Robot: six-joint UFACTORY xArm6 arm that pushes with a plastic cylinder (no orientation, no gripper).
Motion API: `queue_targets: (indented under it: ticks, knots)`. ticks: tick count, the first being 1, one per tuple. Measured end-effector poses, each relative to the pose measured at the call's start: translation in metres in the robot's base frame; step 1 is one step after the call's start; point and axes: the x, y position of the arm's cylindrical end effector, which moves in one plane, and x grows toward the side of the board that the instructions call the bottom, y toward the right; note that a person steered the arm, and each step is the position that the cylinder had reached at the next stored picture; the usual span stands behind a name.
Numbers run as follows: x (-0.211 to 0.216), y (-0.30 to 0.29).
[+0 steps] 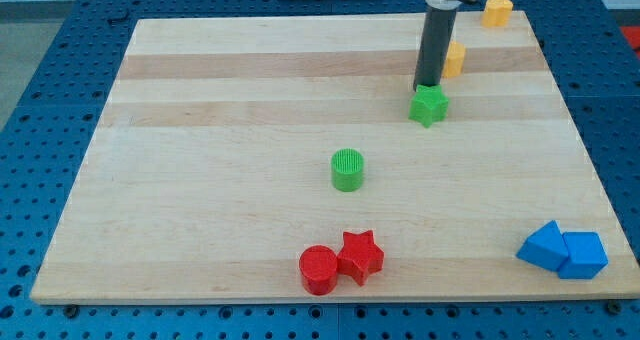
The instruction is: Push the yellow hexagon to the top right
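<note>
Two yellow blocks are in view. One (497, 10) sits at the board's top right corner and looks heart-shaped. The other (455, 58) lies lower and to the left, partly hidden behind my rod, so I cannot tell its shape. My tip (428, 87) is at the lower left of this second yellow block, touching or nearly touching it. The tip is also right at the top edge of a green star (429, 106).
A green cylinder (347, 169) stands near the middle of the wooden board (200, 180). A red cylinder (319, 270) and a red star (360, 255) touch each other at the bottom centre. Two blue blocks (546, 246) (584, 254) sit together at the bottom right.
</note>
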Motion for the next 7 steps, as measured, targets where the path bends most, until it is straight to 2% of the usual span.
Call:
queue_targets:
  ticks: [3, 5, 7]
  knots:
    - [-0.040, 0.020]
    - [-0.061, 0.062]
    - [-0.075, 0.069]
